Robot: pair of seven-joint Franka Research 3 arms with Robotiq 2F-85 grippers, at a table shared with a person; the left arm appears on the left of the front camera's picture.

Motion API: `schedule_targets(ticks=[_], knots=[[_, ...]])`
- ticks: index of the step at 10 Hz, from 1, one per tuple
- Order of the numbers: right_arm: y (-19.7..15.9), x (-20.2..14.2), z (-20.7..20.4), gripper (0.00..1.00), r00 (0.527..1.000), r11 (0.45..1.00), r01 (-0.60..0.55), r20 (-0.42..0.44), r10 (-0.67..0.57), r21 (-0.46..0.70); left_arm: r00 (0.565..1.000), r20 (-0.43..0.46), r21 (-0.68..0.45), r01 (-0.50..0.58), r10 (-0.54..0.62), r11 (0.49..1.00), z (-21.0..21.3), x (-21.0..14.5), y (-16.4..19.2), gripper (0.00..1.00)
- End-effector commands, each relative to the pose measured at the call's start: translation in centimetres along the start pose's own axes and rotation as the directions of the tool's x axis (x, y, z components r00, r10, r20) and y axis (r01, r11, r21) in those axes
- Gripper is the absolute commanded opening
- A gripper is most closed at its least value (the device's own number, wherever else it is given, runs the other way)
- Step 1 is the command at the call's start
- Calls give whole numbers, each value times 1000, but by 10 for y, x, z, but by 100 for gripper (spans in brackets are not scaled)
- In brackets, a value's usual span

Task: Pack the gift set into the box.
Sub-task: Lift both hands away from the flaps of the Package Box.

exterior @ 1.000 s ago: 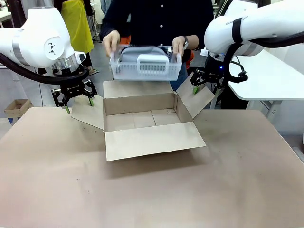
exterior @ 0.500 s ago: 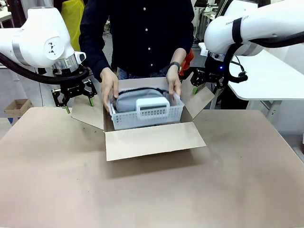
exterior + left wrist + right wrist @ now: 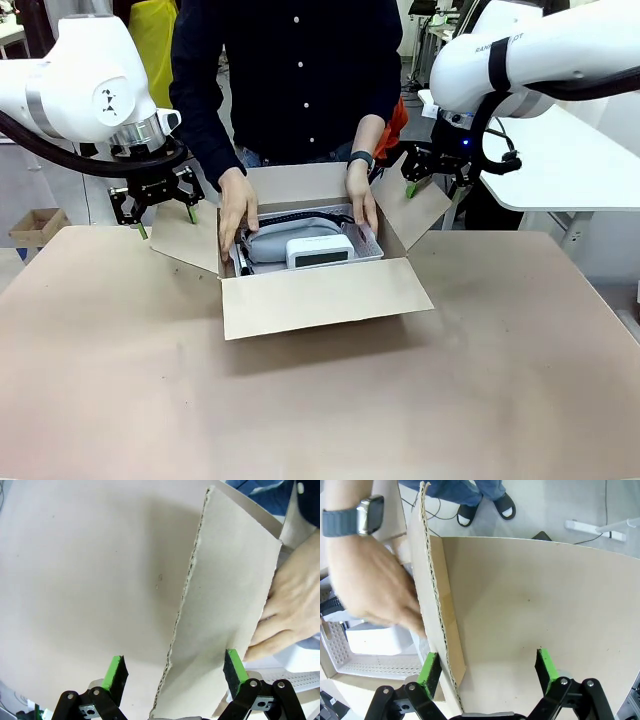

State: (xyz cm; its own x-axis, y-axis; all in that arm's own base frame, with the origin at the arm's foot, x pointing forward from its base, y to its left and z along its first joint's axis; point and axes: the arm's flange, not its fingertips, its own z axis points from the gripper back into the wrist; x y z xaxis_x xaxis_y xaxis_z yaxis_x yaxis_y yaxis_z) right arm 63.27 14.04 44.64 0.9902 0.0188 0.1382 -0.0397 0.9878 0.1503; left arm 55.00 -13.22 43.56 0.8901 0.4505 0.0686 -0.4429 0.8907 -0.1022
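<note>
The gift set had sunk from rim height to the floor of the box, which sat at the middle of the worktop near its far edge. The person's hands stayed on the tray's ends, one hand and the other hand, fingers reaching down inside the walls. My left gripper hung spread wide astride the left flap, and my right gripper hung equally wide astride the right flap.
</note>
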Motion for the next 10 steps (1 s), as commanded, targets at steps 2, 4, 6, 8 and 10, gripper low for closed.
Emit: schedule_targets(ticks=[2, 4, 6, 8, 10], knots=[[-1, 1, 3, 100, 1000, 1000, -1, 5, 1, -27, 1000, 6, 13, -10, 10, 1000, 2, -1, 0, 100], [0, 0, 0, 100, 1000, 1000, 0, 0, 0, 0, 1000, 0, 0, 0, 0, 1000, 0, 0, 0, 100], [-31, -27, 68, 100, 999, 988, -17, 51, 9, 154, 999, -29, -206, 35, -42, 978, 66, -17, 50, 100], [-105, -62, 131, 100, 1000, 887, 1, -12, 5, 461, 944, -216, -563, 87, -248, 822, 99, -11, 143, 100], [-193, -84, 132, 100, 989, 642, 144, -90, -117, 753, 859, -389, -810, -146, -334, 568, 59, 24, 225, 100]])
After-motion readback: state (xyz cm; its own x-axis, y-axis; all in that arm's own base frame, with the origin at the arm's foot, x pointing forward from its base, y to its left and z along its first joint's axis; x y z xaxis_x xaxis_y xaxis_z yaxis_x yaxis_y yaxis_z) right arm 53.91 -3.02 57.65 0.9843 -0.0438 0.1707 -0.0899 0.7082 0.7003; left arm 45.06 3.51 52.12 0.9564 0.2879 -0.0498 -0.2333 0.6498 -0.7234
